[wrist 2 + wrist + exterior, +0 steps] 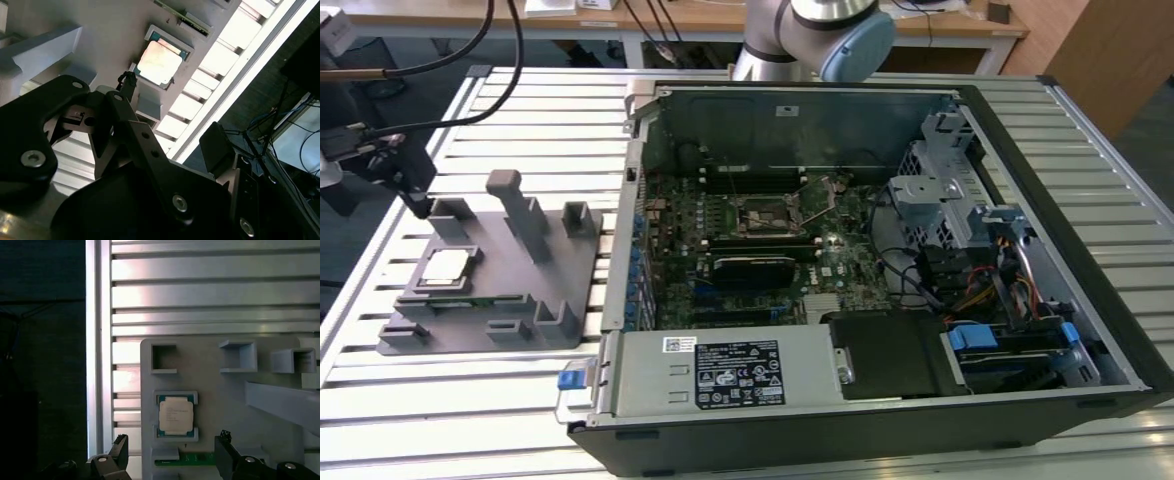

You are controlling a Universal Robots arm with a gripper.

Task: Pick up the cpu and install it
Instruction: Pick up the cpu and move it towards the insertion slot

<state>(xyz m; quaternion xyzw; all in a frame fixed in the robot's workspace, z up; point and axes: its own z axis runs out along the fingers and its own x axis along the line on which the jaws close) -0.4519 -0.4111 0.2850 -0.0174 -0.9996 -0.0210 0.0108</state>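
End effector [171,447] spread wide, empty, near the cpu [176,415] in its grey holder [220,405], fingers [120,452] partly cut off.

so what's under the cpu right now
The cpu lies in a shallow pocket of the grey holder. The pocket's floor is hidden by the chip itself.

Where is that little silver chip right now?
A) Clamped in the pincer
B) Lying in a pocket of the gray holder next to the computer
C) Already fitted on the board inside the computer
B: in the first wrist view the chip lies flat in a pocket of the gray holder, and the pincer is open with its tips on either side, not touching it.
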